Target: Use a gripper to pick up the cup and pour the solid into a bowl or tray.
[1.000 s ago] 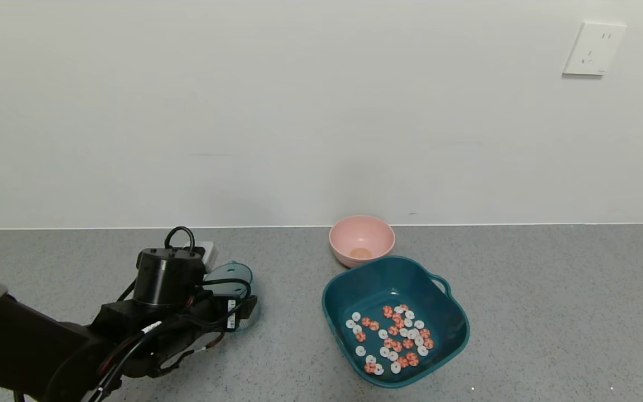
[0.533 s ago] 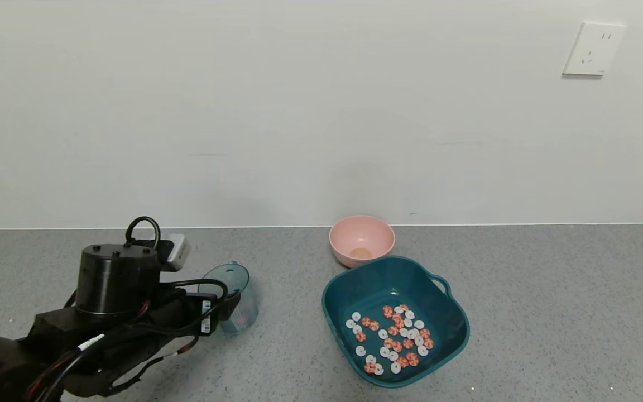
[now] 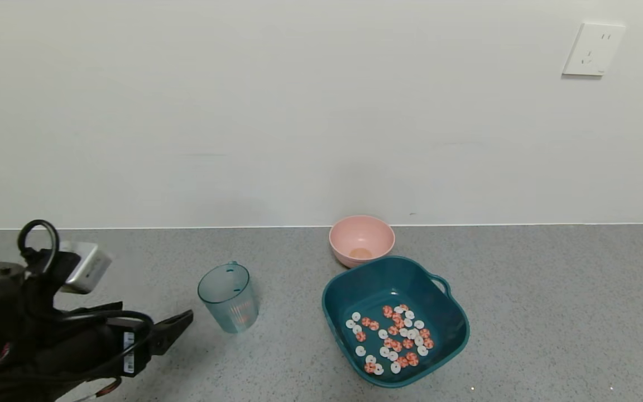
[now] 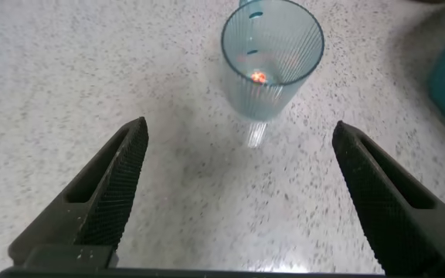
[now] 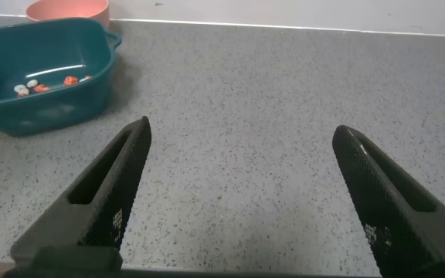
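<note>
Left gripper (image 4: pixel 238 193), jaws spread: keep the upright cup (image 3: pixel 228 297) untouched at 12 o'clock; you retreat while rising.

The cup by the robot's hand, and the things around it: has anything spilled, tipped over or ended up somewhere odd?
Nothing spilled. The cup stands upright, apart from the open left hand, with one orange-red disc seemingly left inside. The other discs lie in the teal tub.
</note>
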Controlling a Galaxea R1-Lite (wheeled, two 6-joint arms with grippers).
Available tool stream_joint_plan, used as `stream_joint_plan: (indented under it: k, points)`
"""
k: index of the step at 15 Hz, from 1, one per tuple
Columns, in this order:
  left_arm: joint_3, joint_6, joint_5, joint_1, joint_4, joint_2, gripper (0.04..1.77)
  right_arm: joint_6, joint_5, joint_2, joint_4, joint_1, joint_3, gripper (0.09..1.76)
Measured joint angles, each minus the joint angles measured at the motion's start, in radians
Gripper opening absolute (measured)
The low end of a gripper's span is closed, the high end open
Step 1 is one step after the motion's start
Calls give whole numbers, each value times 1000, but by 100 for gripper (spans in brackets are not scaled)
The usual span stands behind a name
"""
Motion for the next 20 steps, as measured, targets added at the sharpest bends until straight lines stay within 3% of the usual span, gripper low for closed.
stream_joint_plan:
  k: [4,12,17,20]
  points:
    - [74,35,-39,81,96,-218,171,0,0,0,0,0,0,171]
    - [225,40,-95,191,184,-577,171,0,0,0,0,0,0,171]
    - [290,39,-96,221,218,-810,172,0,0,0,0,0,0,171]
    - [307,82,-114,235,321,-942,172,0,0,0,0,0,0,171]
